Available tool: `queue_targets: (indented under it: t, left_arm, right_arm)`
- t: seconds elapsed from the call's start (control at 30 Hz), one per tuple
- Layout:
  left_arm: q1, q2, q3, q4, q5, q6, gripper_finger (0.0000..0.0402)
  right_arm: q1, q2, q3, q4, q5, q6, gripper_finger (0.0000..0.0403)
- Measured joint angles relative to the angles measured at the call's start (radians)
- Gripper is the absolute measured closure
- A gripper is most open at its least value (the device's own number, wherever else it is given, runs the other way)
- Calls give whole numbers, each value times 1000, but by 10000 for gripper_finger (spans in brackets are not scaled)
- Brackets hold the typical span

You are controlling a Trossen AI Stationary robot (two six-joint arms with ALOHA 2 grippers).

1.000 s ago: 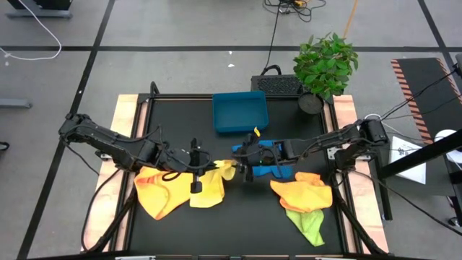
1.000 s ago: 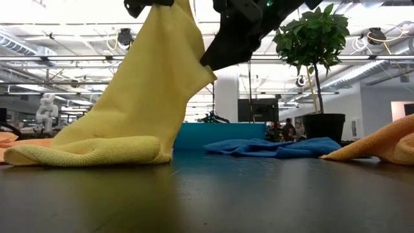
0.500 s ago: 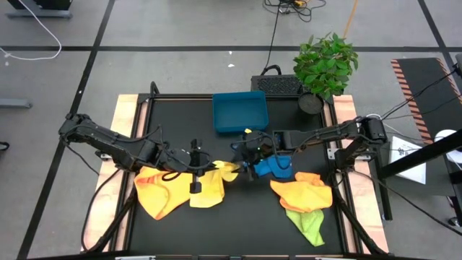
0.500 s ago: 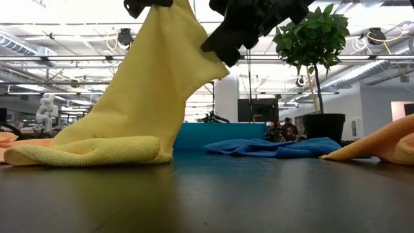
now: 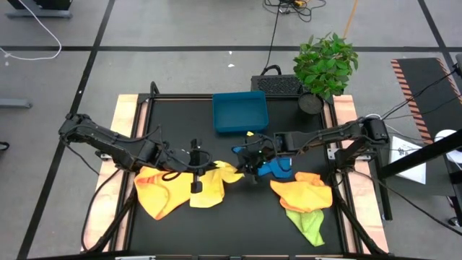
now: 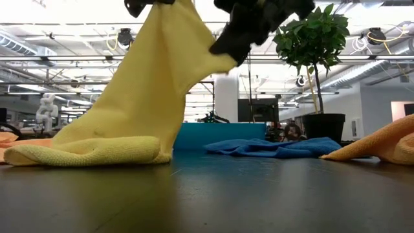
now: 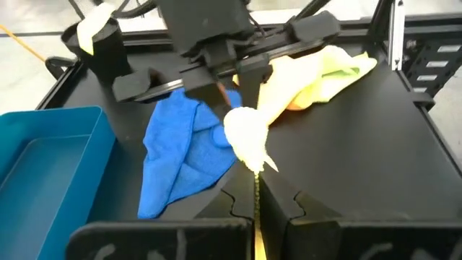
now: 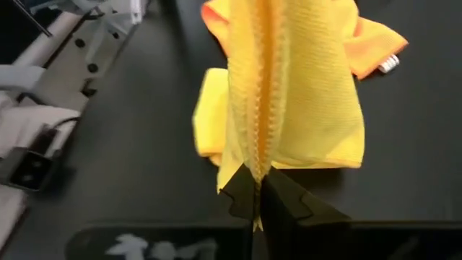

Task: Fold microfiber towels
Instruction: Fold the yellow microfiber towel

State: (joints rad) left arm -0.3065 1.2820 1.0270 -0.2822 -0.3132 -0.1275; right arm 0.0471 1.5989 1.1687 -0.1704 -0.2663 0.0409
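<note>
Pale yellow towel being pinched by both pincers, lifted off the desk.

Left pincer and right pincer are each clamping an edge of it, just in front of the blue tray; its lower part is resting on the desk w/ the orange-yellow towel. Blue towel is lying crumpled btwn tray and another orange-yellow towel, w/ a lime green towel beyond, farther from tray.
</note>
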Motion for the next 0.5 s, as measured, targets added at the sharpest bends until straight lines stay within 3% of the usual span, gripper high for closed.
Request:
queue_targets:
  t: [0.5]
  left_arm:
    - [-137,-1,132,90,6,39,400]
  right_arm:
    - [227,-303,0,15,89,71,402]
